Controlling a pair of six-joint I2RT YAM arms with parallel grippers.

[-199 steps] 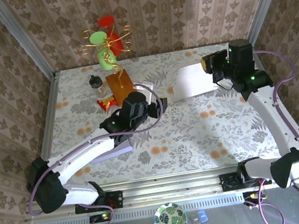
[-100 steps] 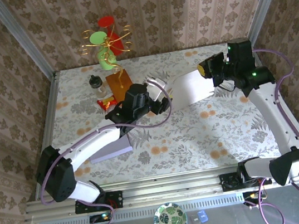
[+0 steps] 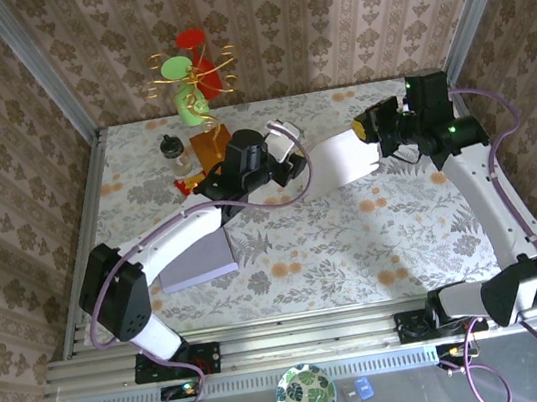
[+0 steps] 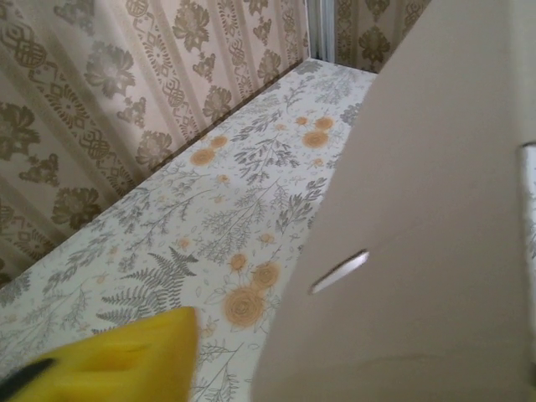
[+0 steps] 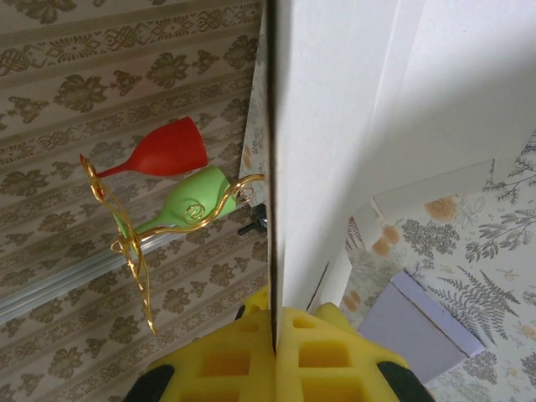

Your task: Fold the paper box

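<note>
Right pincer (image 3: 372, 132) is closed on the right-hand edge of the paper box (image 3: 339, 162). In the right wrist view the two yellow fingers (image 5: 209, 364) meet on the sheet, which runs edge-on straight up from between them (image 5: 274, 322).

Paper box: a partly folded white sheet over the far middle of the desk (image 3: 357, 248). It spans from the right pincer across to the left pincer (image 3: 289, 166). Its right end appears raised off the floral surface. Creased panels show on its face in the right wrist view (image 5: 352, 126).

Left pincer: positioned at the left end of the sheet. The left wrist view shows one yellow finger (image 4: 117, 356) at the lower left and the sheet (image 4: 419, 251) filling the right side, with a short slot (image 4: 339, 272) cut in it. Finger and sheet appear apart there. The second finger is hidden, but this pincer stands open and does not yet grip the sheet.

Other items on the desk:
- Flat purple block (image 3: 197, 262) under the left arm, near the left side.
- Gold wire stand (image 3: 191, 71) at the far edge, carrying a red goblet (image 5: 159, 151) and a green goblet (image 5: 180, 201).
- Small black-capped bottle (image 3: 176, 152) and an orange object (image 3: 212, 149), just beside each other near the stand.
- Red wrapper (image 3: 190, 184), just in front of the bottle.

Leaf-patterned plate (image 3: 306, 396) lies on the ledge below the arm bases.
</note>
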